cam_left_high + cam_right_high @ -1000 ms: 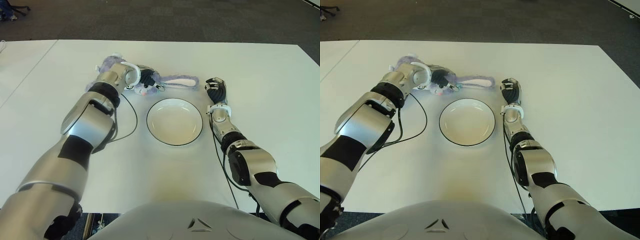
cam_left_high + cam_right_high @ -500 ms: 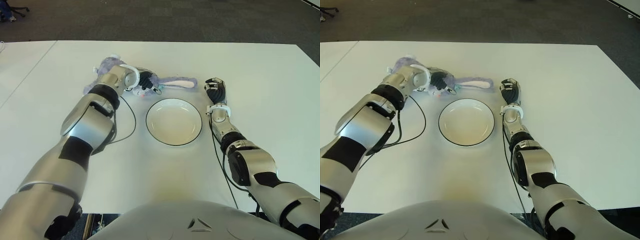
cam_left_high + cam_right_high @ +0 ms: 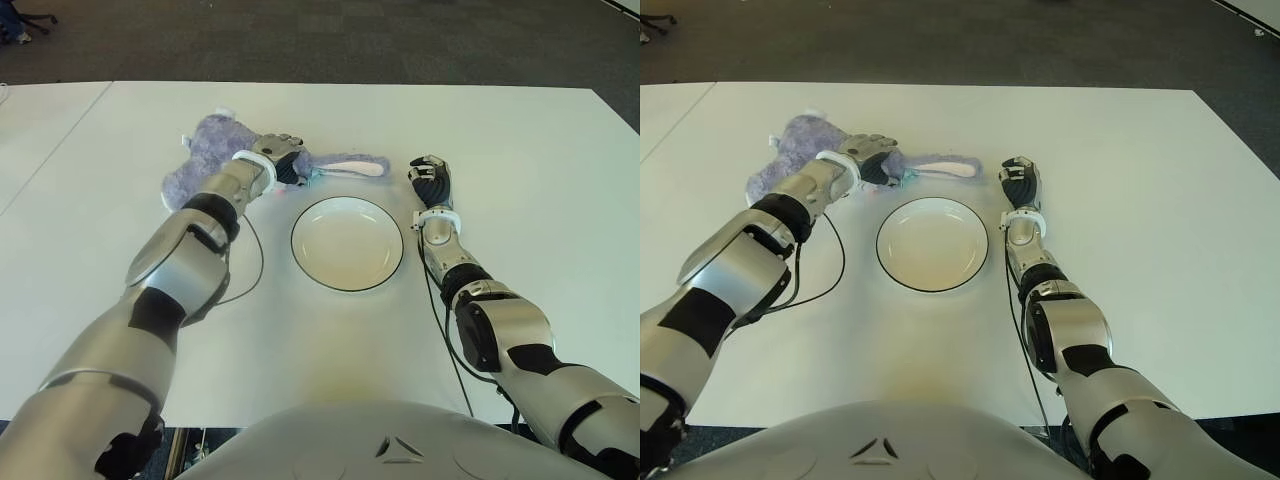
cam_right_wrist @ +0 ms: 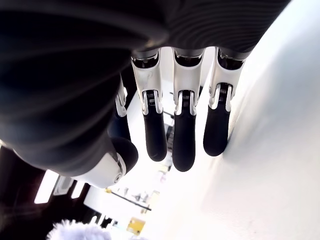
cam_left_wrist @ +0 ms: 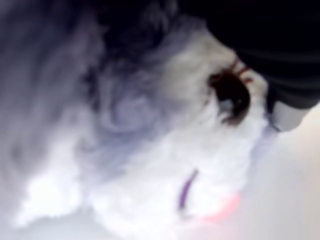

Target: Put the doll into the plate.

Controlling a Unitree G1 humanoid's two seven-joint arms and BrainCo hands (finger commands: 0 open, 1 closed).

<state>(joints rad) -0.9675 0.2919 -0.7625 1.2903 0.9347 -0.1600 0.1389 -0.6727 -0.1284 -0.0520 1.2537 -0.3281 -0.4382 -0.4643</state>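
Left robot hand [image 3: 283, 160] on doll [image 3: 215, 145] — right robot hand [image 3: 430, 179] relaxed, empty, beside plate [image 3: 347, 243].

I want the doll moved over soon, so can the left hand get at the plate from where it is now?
Probably yes. The left hand is on the doll just beyond the plate, with only bare table between them.

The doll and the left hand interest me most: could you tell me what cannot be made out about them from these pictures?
- Grip: in the eye views the left hand lies over the doll, hiding where its fingers touch; whether they are closed on it cannot be told.
- Left wrist view: the doll's face fills a blurred picture; the fingers are cut off at the edge.
- Right wrist view: only the doll's fur shows, at the edge.
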